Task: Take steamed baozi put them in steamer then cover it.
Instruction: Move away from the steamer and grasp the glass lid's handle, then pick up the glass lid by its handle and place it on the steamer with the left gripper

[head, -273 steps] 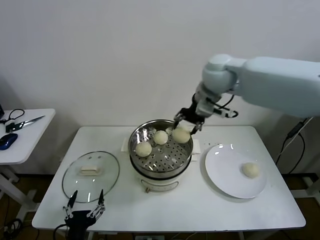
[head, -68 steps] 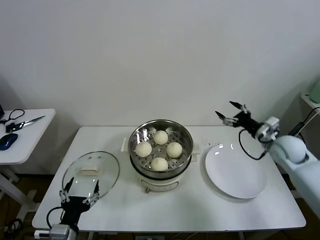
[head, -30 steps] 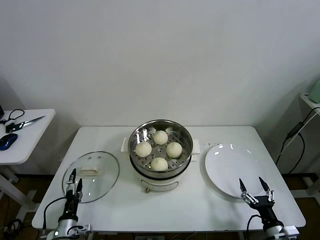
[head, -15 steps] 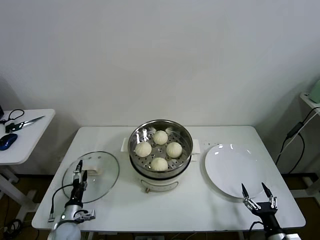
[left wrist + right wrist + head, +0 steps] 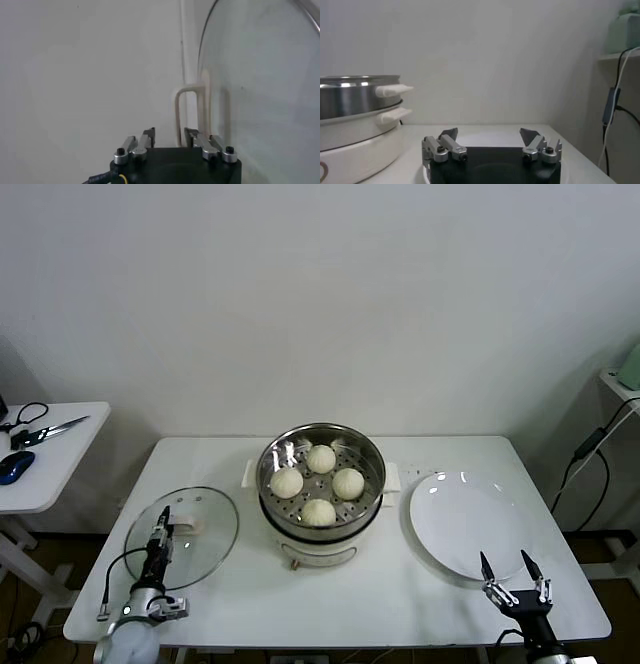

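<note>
Several cream-white baozi [image 5: 321, 459] lie on the perforated tray inside the steel steamer [image 5: 272, 514] at the table's middle. The glass cover [image 5: 205, 546] lies flat on the table to its left. Its cream handle [image 5: 188, 526] [image 5: 192, 105] pokes out beside my left gripper [image 5: 162, 519] [image 5: 169, 135]. The jaws have narrowed, a gap still shows between them, and one end of the handle stands in that gap. My right gripper [image 5: 510, 564] [image 5: 489, 134] hangs open and empty at the front right, just before the white plate [image 5: 465, 519].
The plate holds nothing. A small side table [image 5: 40, 484] at the far left carries scissors [image 5: 50, 429] and a mouse [image 5: 15, 466]. The steamer's white side handles [image 5: 392, 90] stick out towards the cover and the plate. A cable [image 5: 585, 449] hangs at the right.
My left gripper has moved forward over the cover to its handle, and its jaws have narrowed from wide open. The right gripper has moved from over the steamer down to the front right, now wide open.
</note>
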Controlling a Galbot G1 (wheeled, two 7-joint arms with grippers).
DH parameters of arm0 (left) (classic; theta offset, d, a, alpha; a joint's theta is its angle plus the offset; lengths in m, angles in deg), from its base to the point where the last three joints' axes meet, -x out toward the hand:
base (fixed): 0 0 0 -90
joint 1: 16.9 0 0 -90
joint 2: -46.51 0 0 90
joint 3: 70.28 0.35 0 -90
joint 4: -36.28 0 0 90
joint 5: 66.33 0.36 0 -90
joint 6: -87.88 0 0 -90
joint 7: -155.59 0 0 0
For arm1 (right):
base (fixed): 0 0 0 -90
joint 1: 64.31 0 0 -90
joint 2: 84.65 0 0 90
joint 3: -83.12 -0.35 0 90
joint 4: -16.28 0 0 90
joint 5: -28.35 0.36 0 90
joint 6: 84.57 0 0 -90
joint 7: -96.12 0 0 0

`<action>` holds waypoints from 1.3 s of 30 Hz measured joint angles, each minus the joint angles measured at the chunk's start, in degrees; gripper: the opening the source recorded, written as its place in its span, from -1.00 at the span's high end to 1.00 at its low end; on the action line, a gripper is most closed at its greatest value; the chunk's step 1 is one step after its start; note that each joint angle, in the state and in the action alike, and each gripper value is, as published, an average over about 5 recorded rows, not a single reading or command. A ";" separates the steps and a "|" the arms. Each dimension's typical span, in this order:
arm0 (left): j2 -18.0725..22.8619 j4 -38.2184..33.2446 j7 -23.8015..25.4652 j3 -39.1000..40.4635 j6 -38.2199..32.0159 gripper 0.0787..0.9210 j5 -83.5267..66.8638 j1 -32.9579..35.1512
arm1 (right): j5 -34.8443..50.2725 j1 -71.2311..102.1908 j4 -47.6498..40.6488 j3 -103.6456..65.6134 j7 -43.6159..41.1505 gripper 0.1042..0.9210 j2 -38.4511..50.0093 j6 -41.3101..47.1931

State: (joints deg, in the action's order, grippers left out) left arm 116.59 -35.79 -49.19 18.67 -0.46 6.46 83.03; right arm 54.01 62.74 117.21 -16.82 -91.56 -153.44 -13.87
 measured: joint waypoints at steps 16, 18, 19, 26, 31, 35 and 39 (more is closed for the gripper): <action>-2.31 -5.14 2.68 -0.74 -0.32 0.86 -6.01 1.92 | -0.24 0.39 1.36 -0.61 0.34 -0.76 0.01 0.91; -3.17 -7.53 3.77 -0.94 0.62 0.86 -8.09 2.60 | -0.49 0.36 1.44 -0.61 0.49 -0.76 -0.07 1.12; -3.70 -8.93 4.44 -1.08 1.28 0.86 -9.20 2.98 | -0.67 0.31 1.50 -0.63 0.63 -0.76 -0.14 1.27; -9.07 -20.57 10.75 -1.91 8.26 0.86 -16.17 4.82 | -2.40 -0.28 1.80 -0.58 2.00 -0.76 -0.60 2.18; -12.98 -29.30 15.87 -0.97 14.54 0.86 -19.02 4.50 | -3.55 -0.91 1.41 -0.14 2.85 -0.76 -0.73 2.43; -14.53 -35.82 19.92 1.93 20.49 0.86 -19.48 2.77 | -4.39 -1.54 0.78 0.43 3.44 -0.76 -1.09 2.29; -14.80 -41.04 23.84 6.92 26.30 0.86 -18.00 -0.38 | -5.20 -2.31 -0.12 1.00 3.92 -0.76 -1.38 1.92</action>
State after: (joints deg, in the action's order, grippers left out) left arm 101.79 -76.83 -25.35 25.59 25.83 -11.55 82.65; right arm 48.81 60.43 117.10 -15.82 -87.64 -154.82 -11.95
